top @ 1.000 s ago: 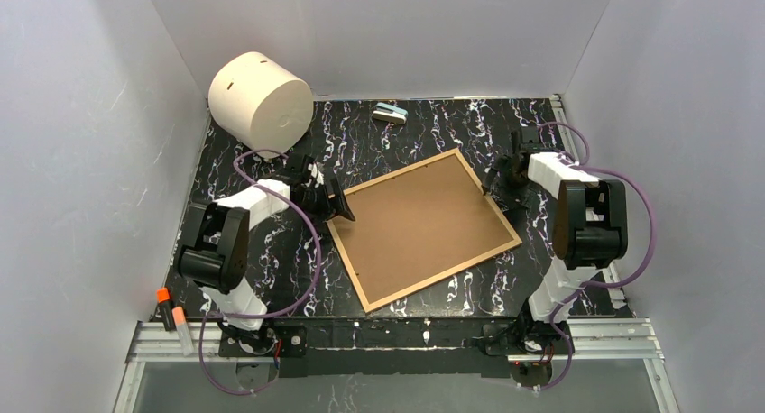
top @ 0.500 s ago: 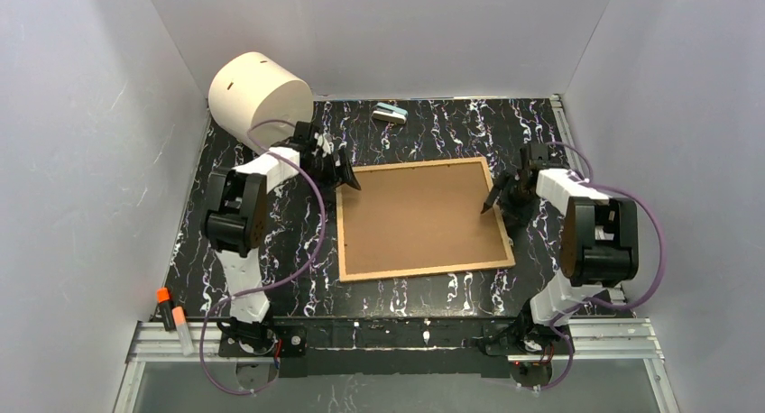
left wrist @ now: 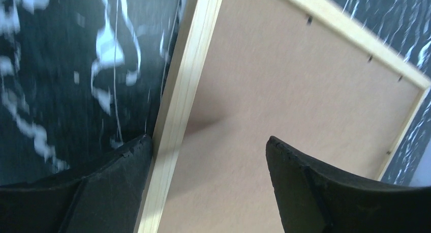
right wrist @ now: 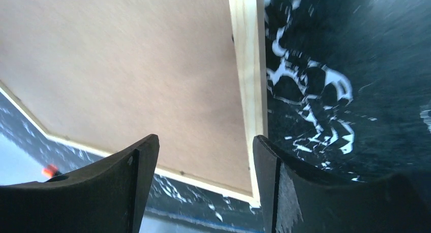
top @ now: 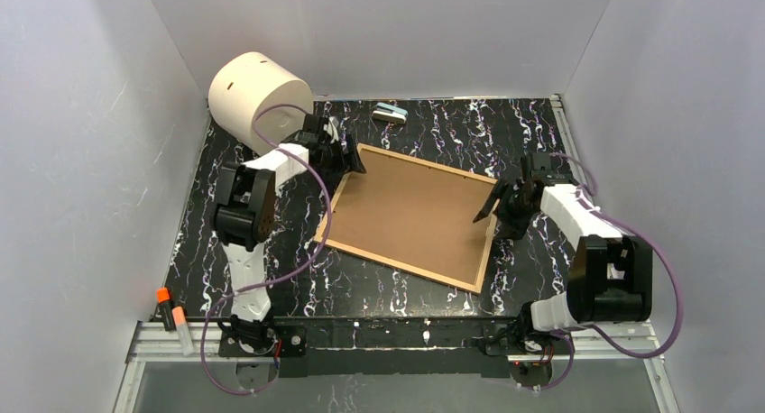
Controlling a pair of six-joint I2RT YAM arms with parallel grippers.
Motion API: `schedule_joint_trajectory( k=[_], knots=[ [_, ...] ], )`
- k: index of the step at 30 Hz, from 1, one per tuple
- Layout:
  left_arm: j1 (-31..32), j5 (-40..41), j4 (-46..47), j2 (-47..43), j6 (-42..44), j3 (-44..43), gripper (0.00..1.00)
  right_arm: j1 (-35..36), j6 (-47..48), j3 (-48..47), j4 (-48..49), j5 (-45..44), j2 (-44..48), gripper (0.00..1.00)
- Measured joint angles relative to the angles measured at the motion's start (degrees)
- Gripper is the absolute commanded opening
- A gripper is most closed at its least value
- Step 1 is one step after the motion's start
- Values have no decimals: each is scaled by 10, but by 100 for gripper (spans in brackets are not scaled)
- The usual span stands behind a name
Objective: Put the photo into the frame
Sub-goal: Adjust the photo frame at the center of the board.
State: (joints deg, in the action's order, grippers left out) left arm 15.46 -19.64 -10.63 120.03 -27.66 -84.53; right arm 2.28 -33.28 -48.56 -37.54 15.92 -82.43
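Note:
The frame [top: 410,216] lies flat on the black marbled table with its brown fibreboard back up, turned askew. My left gripper [top: 350,165] is open at the frame's far left corner. In the left wrist view [left wrist: 208,139] it straddles the light wood edge [left wrist: 175,116], one finger outside against the wood and the other over the backing. My right gripper [top: 492,206] is open at the frame's right edge. In the right wrist view [right wrist: 206,139] one finger hangs over the backing [right wrist: 127,65] and the other over the wood edge. The photo is out of view.
A large cream cylinder [top: 260,97] stands at the back left, close behind my left arm. A small grey-blue object [top: 390,114] lies at the back centre. Two orange-capped markers [top: 171,316] sit on the near left rail. White walls close in the table.
The frame has turned clockwise on the table, from tilted one way to tilted the other. My left gripper went toward the back with its corner, and my right gripper came nearer.

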Motion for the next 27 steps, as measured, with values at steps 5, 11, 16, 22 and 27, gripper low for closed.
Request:
schedule_joint_trajectory(
  k=[5,11,16,22,27],
  knots=[
    [11,27,-15,-82,6,102,82,0,-23,-73,12,-87,26,80],
    [13,35,-66,-182,23,187,83,0,-26,-187,100,-81,-67,77],
    [29,51,-98,-324,26,293,85,0,-25,-311,171,-26,-233,76],
    [102,57,-126,-472,10,432,87,9,-7,-402,202,17,-356,76],
    [127,56,-127,-496,-17,478,88,24,22,-480,199,35,-426,76]
  ],
)
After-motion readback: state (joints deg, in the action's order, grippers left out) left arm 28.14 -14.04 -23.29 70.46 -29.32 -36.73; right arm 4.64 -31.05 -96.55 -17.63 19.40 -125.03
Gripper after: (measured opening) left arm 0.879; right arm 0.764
